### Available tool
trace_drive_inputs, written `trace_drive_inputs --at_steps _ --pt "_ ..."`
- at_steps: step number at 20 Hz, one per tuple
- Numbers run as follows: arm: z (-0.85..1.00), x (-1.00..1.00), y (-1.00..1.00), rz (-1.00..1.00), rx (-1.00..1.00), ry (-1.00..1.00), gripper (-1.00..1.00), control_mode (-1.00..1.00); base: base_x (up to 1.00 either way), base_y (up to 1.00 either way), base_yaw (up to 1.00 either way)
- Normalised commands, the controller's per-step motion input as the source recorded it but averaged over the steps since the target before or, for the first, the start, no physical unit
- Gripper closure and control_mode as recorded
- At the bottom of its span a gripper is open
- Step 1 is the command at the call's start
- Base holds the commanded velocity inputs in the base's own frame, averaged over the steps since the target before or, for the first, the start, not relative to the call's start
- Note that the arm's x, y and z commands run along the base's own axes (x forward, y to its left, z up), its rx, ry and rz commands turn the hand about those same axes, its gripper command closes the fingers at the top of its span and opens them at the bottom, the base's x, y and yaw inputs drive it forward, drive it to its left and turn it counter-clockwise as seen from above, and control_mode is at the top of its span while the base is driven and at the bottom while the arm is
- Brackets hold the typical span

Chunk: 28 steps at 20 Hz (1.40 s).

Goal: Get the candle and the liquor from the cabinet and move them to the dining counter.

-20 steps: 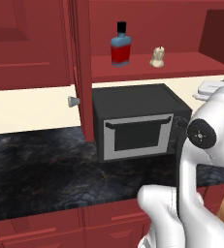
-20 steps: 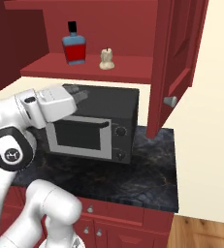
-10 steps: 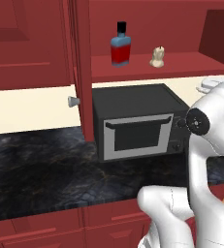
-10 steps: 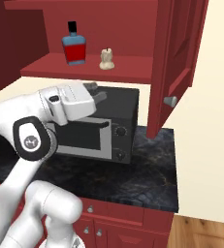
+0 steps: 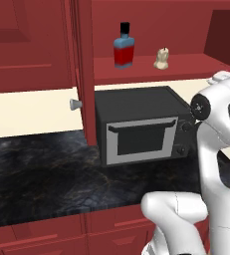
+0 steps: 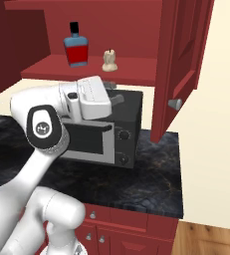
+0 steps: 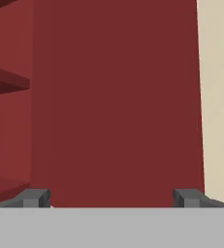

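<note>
The cabinet (image 5: 151, 20) (image 6: 111, 20) stands open, with the liquor (image 5: 124, 47) (image 6: 76, 47) upright on its red shelf. The small cream candle (image 5: 161, 59) (image 6: 109, 61) stands just right of the bottle. My gripper (image 6: 115, 93) (image 7: 111, 198) hovers in the air out in front of the cabinet. Its jaws are open with nothing between them. The hand view faces a flat red cabinet panel (image 7: 113, 97) with cream wall at the right. The dining counter is out of view.
A black microwave (image 5: 141, 127) (image 6: 114, 137) sits on the black marbled counter (image 5: 37, 174) (image 6: 156, 174) under the shelf. One open cabinet door (image 5: 84, 69) hangs left of the shelf, another door (image 6: 178, 64) to the right, each with a silver knob.
My arm has swung the hand up and across to the right, still out in front of the cabinet. Bottle and candle have not moved.
</note>
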Motion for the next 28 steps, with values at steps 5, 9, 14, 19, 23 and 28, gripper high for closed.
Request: trace_drive_inputs --at_steps 5,9,14,19,23,28 --pt "0.00 0.00 -0.63 0.00 0.01 -0.04 -1.00 -1.00 0.00 0.00 0.00" --pt "-0.01 0.00 -0.63 0.00 0.01 -0.05 -1.00 -1.00 0.00 0.00 0.00" --pt "0.00 0.00 -0.61 0.00 0.02 -0.03 -1.00 -1.00 0.00 0.00 0.00" --pt "0.00 0.00 -0.63 0.00 0.03 -0.01 -1.00 -1.00 0.00 0.00 0.00" --pt "0.00 0.00 -0.60 0.00 0.03 0.00 -1.00 -1.00 0.00 0.00 0.00" --pt "0.00 0.00 -0.51 0.00 0.03 0.00 -1.00 -1.00 0.00 0.00 0.00"
